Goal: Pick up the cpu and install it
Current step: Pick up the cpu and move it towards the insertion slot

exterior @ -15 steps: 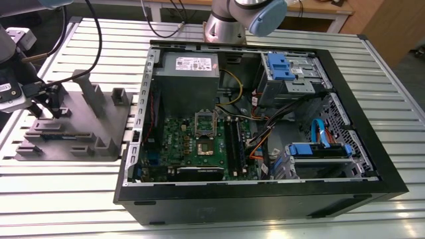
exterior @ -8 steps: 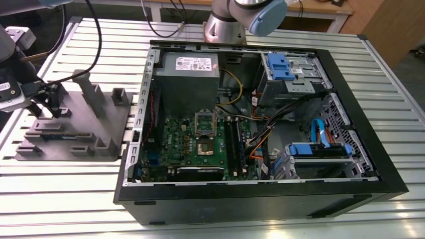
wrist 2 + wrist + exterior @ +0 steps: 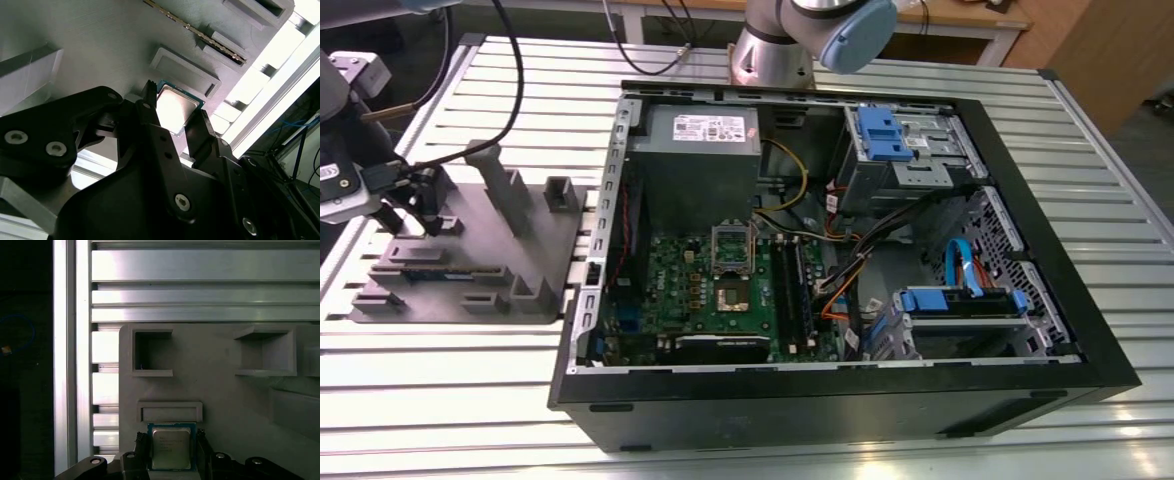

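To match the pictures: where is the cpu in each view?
Exterior view: too small to tell; gripper over the fixture, at the view's left.
First wrist view: cpu beside a raised frame.
Second wrist view: cpu beside that frame.
Shared landmark: the fixture.

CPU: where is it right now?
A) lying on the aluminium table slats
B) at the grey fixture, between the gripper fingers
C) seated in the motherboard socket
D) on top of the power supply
B: in both wrist views the cpu sits at the grey fixture, with the gripper closed against two opposite edges of it.
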